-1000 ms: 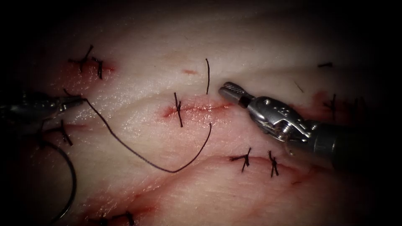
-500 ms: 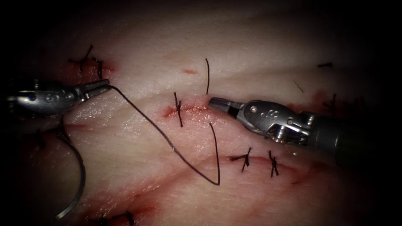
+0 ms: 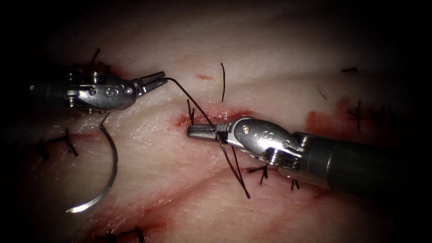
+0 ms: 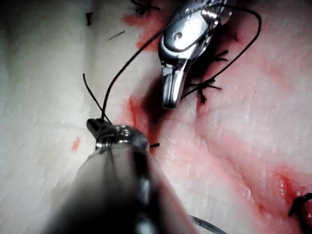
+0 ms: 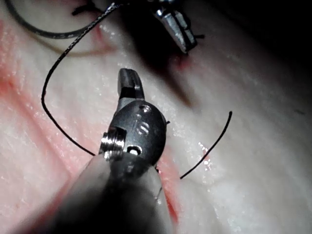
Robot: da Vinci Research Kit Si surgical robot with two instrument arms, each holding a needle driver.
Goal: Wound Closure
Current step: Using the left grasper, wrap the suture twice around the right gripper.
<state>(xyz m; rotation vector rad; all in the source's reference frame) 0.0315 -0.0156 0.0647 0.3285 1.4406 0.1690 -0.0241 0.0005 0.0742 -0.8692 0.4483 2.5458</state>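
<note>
Over the tissue (image 3: 189,211): left tool (image 3: 155,80) clenched on thread (image 3: 189,96), right tool (image 3: 200,131) closed, needle (image 3: 105,180) loose

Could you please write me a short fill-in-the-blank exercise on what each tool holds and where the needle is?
1. The left tool has its jaws shut on the ____.
2. The needle hangs by its thread above the tissue, to the ____ of the cut.
3. The thread crosses over the ____ tool.

Missing words: thread; left; right
</note>
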